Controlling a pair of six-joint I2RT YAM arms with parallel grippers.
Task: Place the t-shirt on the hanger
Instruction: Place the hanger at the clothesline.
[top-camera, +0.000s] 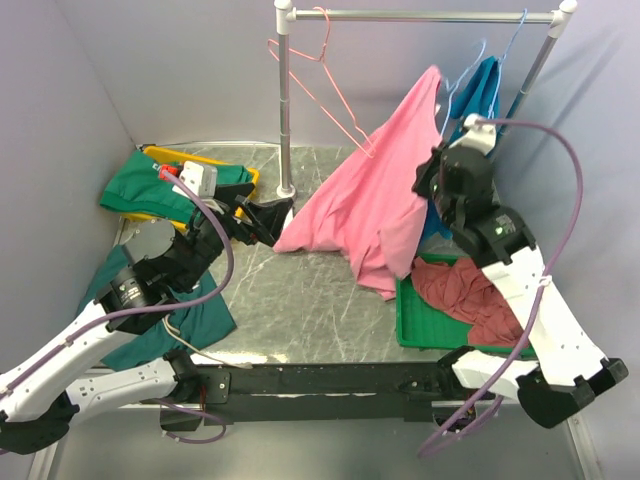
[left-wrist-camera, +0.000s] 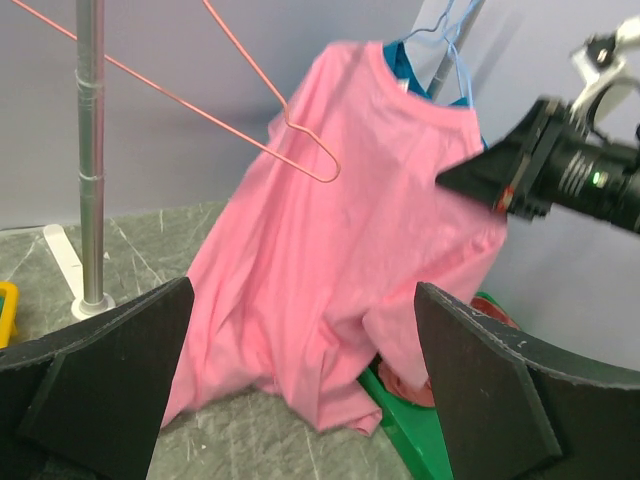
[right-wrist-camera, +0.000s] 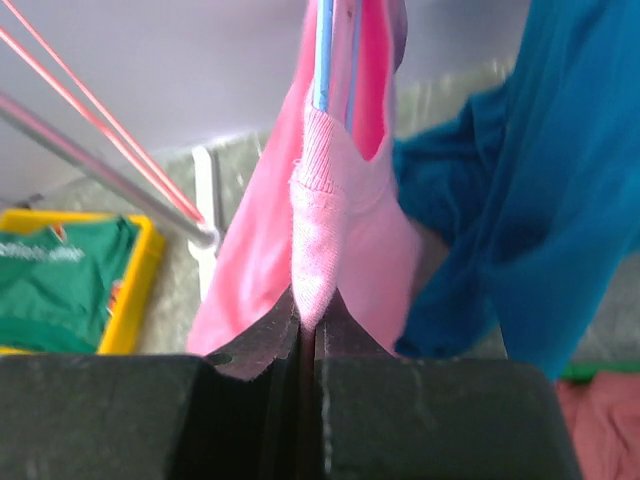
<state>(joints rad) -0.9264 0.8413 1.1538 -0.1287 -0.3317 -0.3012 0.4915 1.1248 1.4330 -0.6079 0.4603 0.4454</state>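
The bright pink t-shirt (top-camera: 365, 205) hangs by its neck near the rail, and its hem trails on the table. In the right wrist view its collar (right-wrist-camera: 320, 200) stands pinched between my jaws, with the light blue hanger wire (right-wrist-camera: 323, 50) running up inside the neck opening. The hanger (top-camera: 468, 68) is unhooked, below the rail at the back right. My right gripper (top-camera: 428, 180) is shut on the collar (right-wrist-camera: 308, 325). My left gripper (top-camera: 278, 220) is open and empty, high over the table, facing the shirt (left-wrist-camera: 340, 230) from the left (left-wrist-camera: 300, 300).
A pink wire hanger (top-camera: 322, 85) hangs on the rail (top-camera: 420, 15) by the rack pole (top-camera: 285, 120). A teal-blue shirt (top-camera: 482, 92) hangs behind the pink one. A green tray (top-camera: 405, 320) holds a dusty-rose garment (top-camera: 470, 295). A yellow bin (top-camera: 160, 153) holds green cloth.
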